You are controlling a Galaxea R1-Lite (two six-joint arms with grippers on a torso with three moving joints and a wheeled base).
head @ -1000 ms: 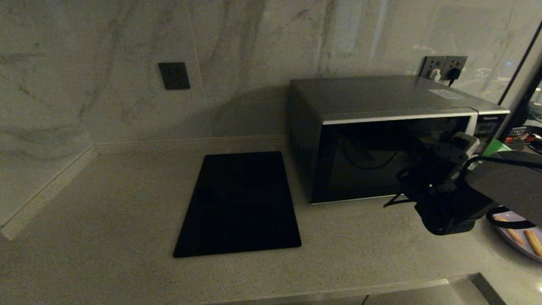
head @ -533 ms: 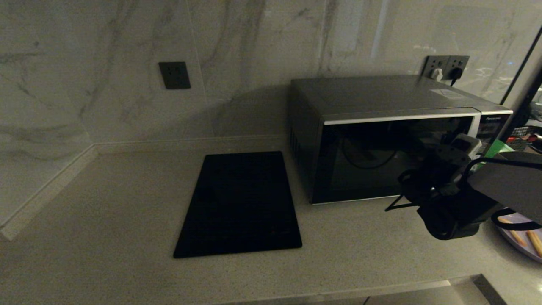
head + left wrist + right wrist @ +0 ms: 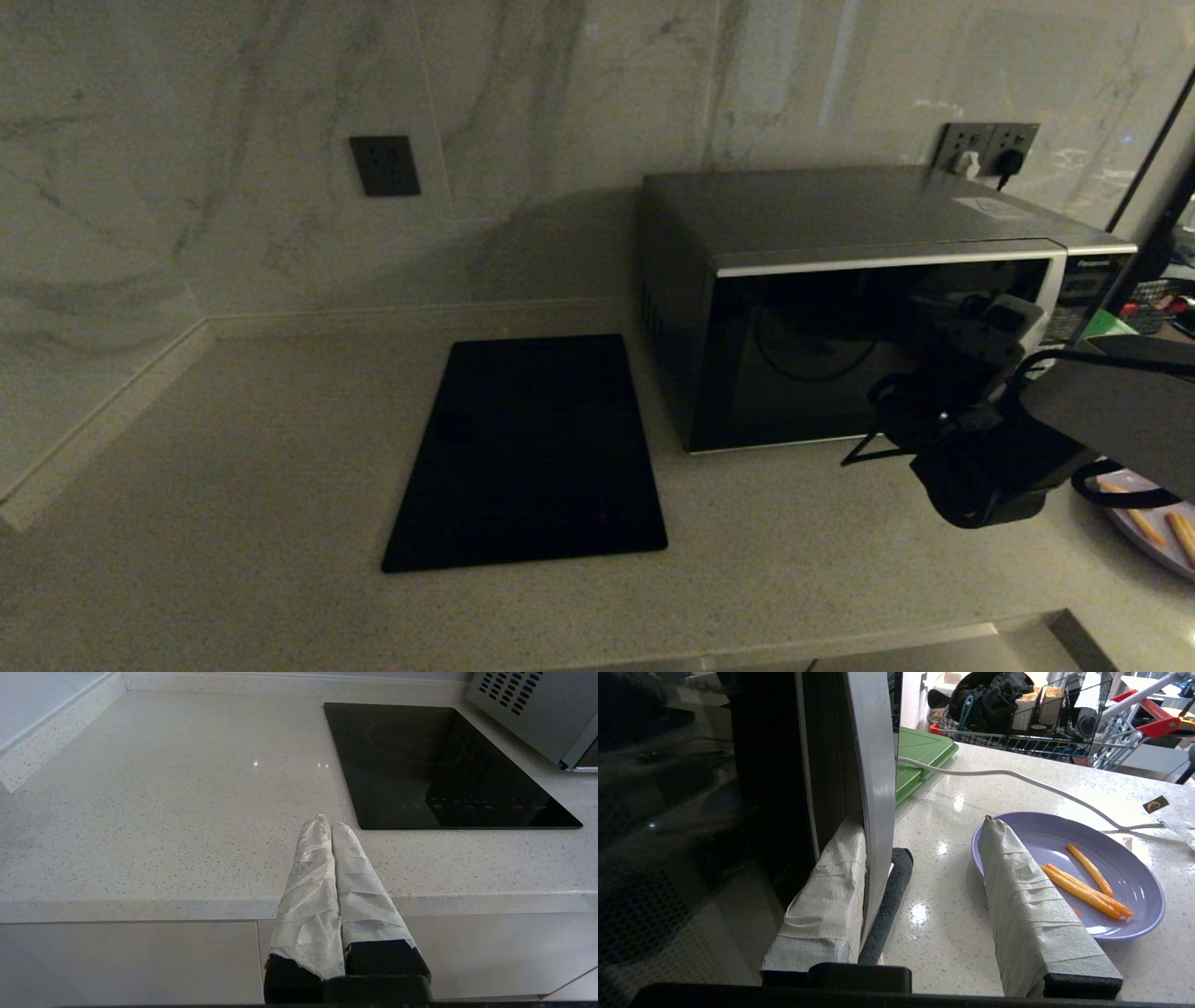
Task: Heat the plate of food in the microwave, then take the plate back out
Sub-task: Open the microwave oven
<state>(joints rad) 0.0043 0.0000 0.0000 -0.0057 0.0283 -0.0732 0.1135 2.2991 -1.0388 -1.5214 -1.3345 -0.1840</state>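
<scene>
Left gripper [image 3: 327, 823] parked off the counter edge, fingers pressed together. Boxy black-and-silver microwave [image 3: 868, 308] door shut; right gripper [image 3: 924, 849] spread, one finger hooked behind the door's vertical silver trim [image 3: 873, 788]. Light-purple plate of food [image 3: 1069, 872] sits just right.

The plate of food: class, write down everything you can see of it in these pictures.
The plate of food is a small, round, shallow, light-purple dish, glossy like plastic or glazed ware. It sits flat on the speckled countertop to the right of the microwave, outside it. A few thin orange-tan sticks lie in its bowl. The right hand is open; one taped finger crosses in front of its rim; contact cannot be told.
</scene>
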